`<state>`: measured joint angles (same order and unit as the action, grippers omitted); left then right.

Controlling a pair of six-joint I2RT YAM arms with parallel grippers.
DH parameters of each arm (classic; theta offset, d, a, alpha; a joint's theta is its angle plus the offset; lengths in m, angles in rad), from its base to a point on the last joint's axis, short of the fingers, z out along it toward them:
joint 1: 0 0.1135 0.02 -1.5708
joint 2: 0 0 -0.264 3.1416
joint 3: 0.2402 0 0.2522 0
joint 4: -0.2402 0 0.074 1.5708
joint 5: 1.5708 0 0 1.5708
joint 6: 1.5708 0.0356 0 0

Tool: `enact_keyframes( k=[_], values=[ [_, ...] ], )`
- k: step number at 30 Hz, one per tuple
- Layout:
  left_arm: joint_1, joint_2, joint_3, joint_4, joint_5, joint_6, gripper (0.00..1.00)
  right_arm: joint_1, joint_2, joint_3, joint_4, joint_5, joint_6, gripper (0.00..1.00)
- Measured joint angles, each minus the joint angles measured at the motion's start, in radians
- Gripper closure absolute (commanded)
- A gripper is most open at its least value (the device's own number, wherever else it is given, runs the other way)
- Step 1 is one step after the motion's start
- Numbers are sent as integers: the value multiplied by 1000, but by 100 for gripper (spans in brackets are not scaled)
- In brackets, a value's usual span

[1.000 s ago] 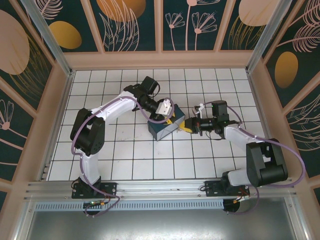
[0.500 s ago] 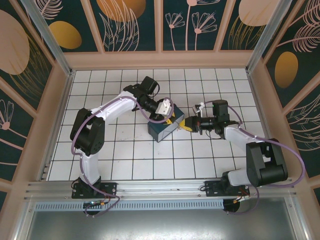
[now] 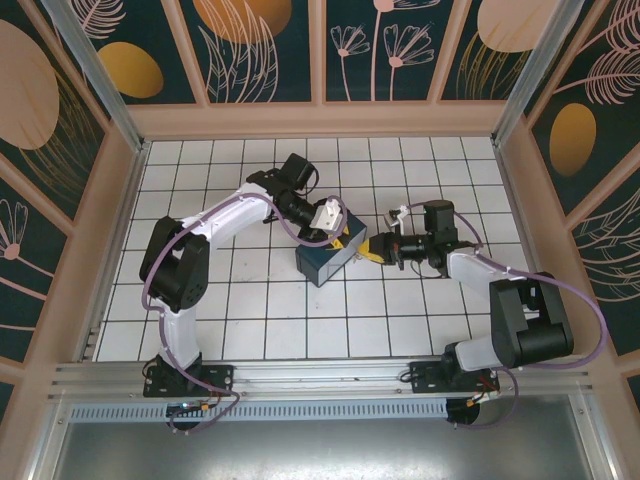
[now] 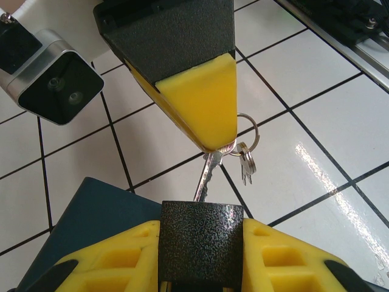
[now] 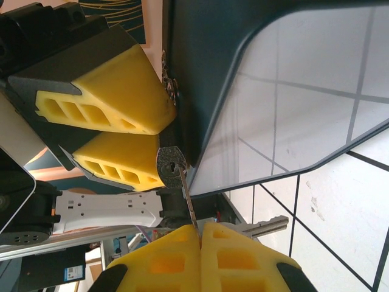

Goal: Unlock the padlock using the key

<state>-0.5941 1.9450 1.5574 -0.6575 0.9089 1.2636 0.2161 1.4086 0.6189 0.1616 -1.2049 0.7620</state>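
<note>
Arms: two, white and black, meeting near the middle of the white tiled table (image 3: 250,300).
Grippers: two, each with two yellow foam fingers of ribbed wedge shape on black mounts.
Left gripper (image 4: 202,234): pinching the padlock between its two fingers; in the top view (image 3: 338,238) it sits over the box.
Right gripper (image 5: 199,230): fingers pressed together on the key's head; in the top view (image 3: 377,250) it lies at 3 o'clock of the box.
Padlock (image 4: 202,240): one, a rectangular body with a black pebbled finish, at 6 o'clock in the left wrist view, clamped just off the box's edge.
Key (image 4: 206,176): one in the pinch, thin and silvery, with its blade running from the right gripper to the padlock's face.
Ring (image 4: 248,129): one thin wire loop, with at least one spare key (image 4: 246,164) hanging from it.
Box (image 3: 318,265): one, dark blue, glossy, with rounded corners.
Left wrist view: shows the padlock's narrow side and the silver wrist camera (image 4: 51,79) at 10 o'clock.
Right wrist view: shows the padlock's keyway end (image 5: 170,161) with the blade tip (image 5: 187,201) at the slot; how deep it goes cannot be told.
Top view: padlock and key are too small to make out.
</note>
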Motion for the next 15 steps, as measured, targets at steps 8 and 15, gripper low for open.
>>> enact_keyframes(
  k=[8, 15],
  values=[
    [0, -5, -13, 5, -2, 0, 79, 0, 0, 0, 0, 0, 3, 100],
    [3, -20, -23, 19, -2, 0, 79, 5, 3, 5, 2, 0, 3, 100]
  ],
)
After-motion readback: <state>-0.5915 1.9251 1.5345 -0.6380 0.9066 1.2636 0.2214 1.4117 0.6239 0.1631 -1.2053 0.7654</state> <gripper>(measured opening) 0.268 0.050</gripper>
